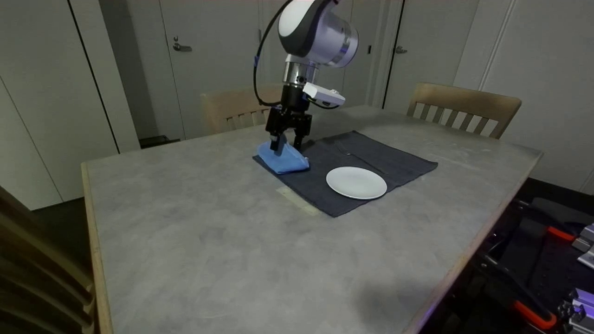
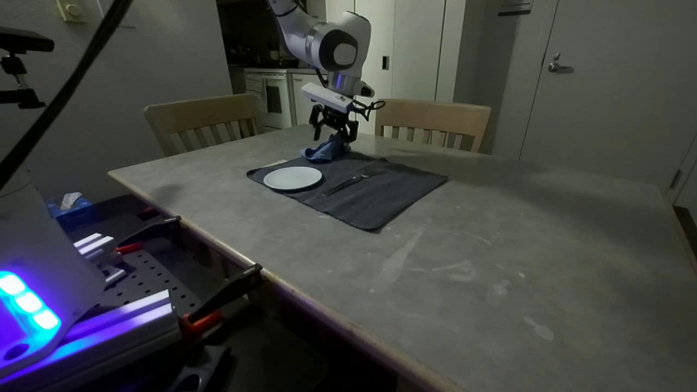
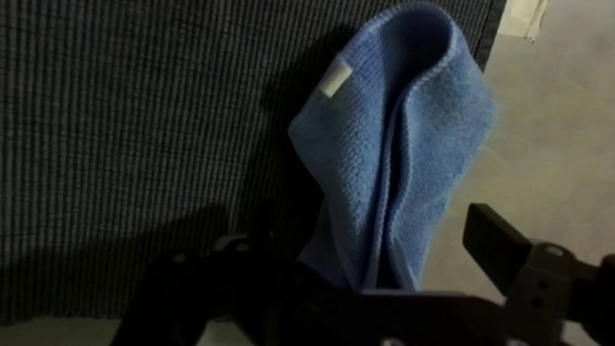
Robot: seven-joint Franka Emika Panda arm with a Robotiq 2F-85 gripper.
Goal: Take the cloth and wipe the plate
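Observation:
The blue cloth (image 1: 287,161) lies bunched on a corner of the dark grey mat, with a fold standing up between my fingers. It also shows in an exterior view (image 2: 322,152) and in the wrist view (image 3: 355,144), where it has a small white tag. The white plate (image 1: 356,183) lies flat on the mat, apart from the cloth; it also shows in an exterior view (image 2: 293,178) but is out of the wrist view. My gripper (image 1: 286,144) points down over the cloth, its fingers apart on either side of the raised fold; it shows too in an exterior view (image 2: 332,138).
The grey mat (image 1: 320,188) lies on the table (image 1: 209,250). A fork (image 2: 346,185) lies on the mat beside the plate. Pale tape (image 1: 297,200) is on the table by the mat's edge. Wooden chairs (image 1: 464,95) stand around the table.

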